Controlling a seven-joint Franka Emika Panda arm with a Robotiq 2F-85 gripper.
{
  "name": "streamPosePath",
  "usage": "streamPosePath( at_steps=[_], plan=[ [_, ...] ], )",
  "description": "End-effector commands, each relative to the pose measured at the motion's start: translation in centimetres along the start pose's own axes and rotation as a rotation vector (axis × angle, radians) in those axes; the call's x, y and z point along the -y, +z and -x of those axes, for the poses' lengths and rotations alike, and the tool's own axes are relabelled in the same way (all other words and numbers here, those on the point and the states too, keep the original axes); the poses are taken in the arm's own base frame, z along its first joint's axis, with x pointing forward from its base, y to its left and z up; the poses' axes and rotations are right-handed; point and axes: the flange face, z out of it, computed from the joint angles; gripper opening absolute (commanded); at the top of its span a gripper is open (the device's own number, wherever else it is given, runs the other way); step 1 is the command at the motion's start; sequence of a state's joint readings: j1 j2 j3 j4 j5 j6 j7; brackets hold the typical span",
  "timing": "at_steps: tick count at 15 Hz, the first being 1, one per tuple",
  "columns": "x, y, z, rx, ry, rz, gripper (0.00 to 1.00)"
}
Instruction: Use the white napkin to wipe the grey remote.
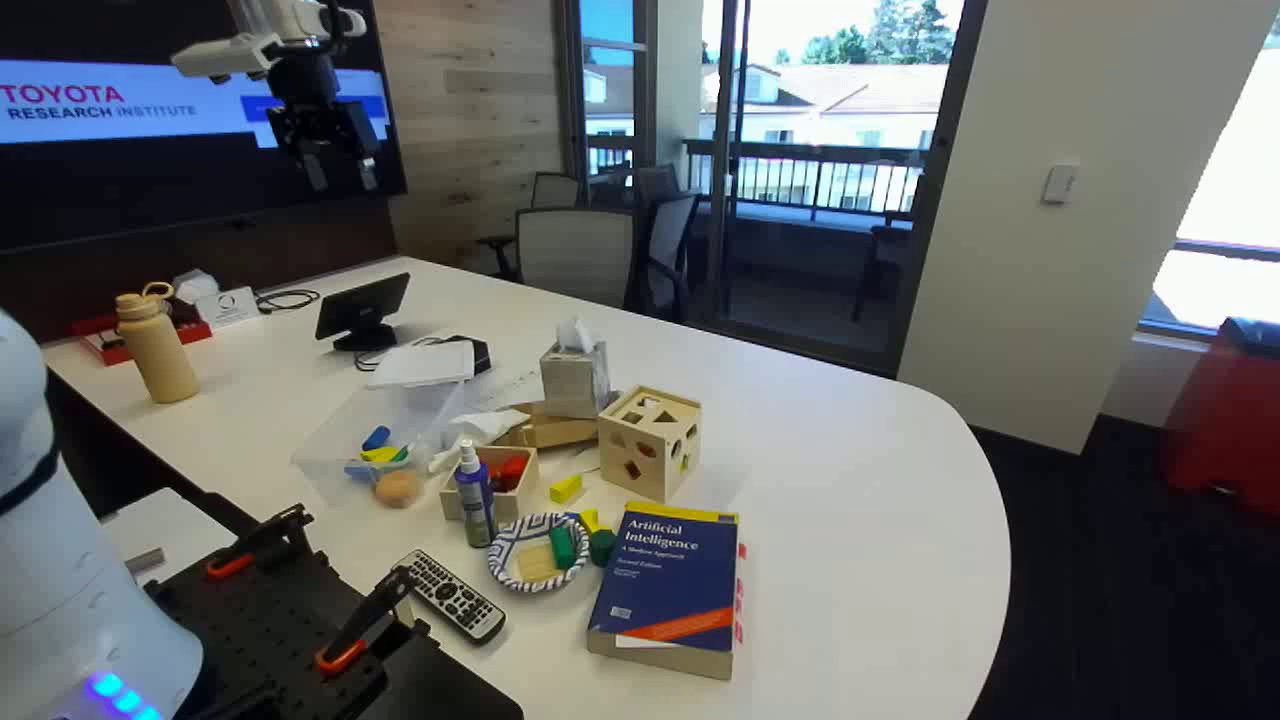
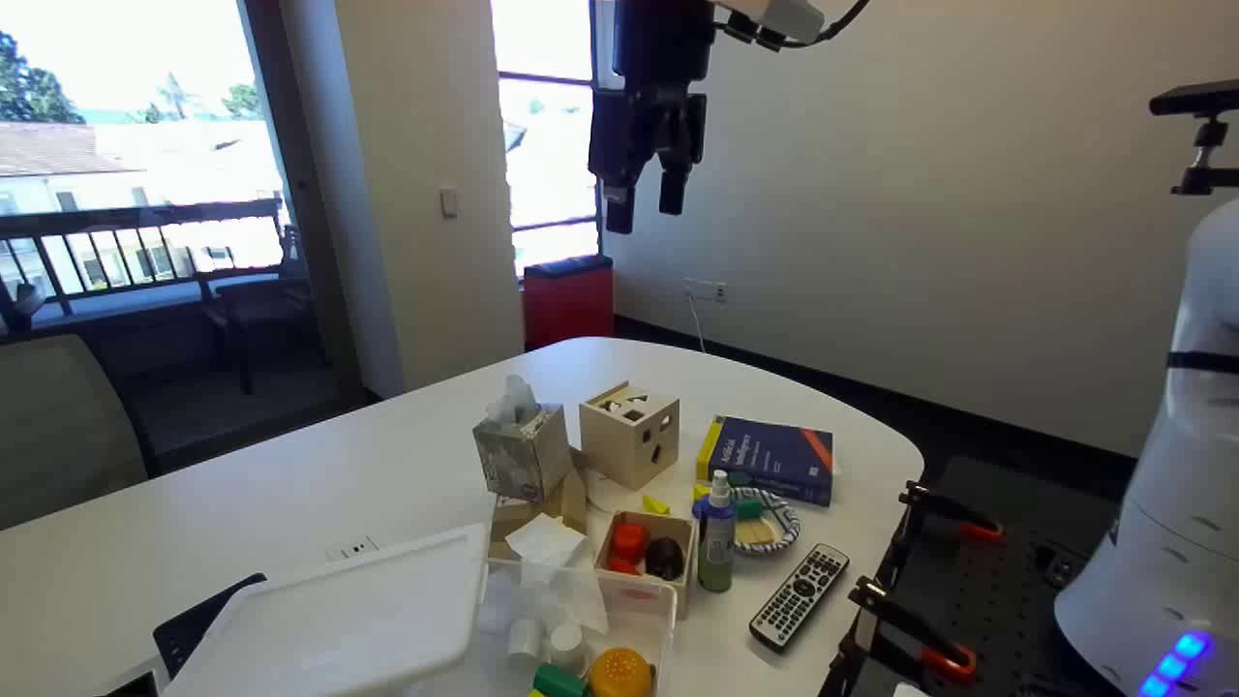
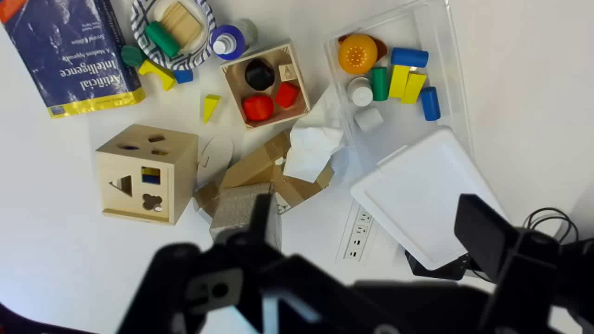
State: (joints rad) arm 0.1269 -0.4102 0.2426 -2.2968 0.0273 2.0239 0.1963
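Note:
The white napkin (image 1: 487,428) lies crumpled on torn brown cardboard, between the wooden box and the clear bin. It also shows in an exterior view (image 2: 547,540) and in the wrist view (image 3: 312,150). The grey remote (image 1: 450,597) lies flat, buttons up, near the table edge by the robot's base; it also shows in an exterior view (image 2: 800,597) and is out of the wrist view. My gripper (image 1: 343,178) is high above the table, pointing down, also seen in an exterior view (image 2: 646,214). Its fingers are wide apart and empty in the wrist view (image 3: 365,208).
A tissue box (image 1: 570,385) and wooden shape cube (image 1: 648,450) stand beside the cardboard. A spray bottle (image 2: 716,542) stands by the wooden box (image 3: 278,119). A patterned bowl (image 1: 503,560) and blue book (image 1: 665,580) lie near the remote. A white lid (image 3: 422,199) leans over the clear bin (image 3: 457,93).

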Motion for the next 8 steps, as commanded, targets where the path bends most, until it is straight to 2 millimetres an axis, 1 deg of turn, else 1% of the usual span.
streamPosePath(
  at_steps=[1,6,7,8],
  plan=[
    [0.0,-0.1,0.0,0.001,0.000,0.000,1.00],
    [0.0,-0.1,0.0,0.001,0.000,0.000,1.00],
    [-0.1,0.7,-0.5,0.008,0.003,-0.010,1.00],
    [-0.2,2.0,-1.0,0.005,0.017,-0.015,1.00]
  ],
)
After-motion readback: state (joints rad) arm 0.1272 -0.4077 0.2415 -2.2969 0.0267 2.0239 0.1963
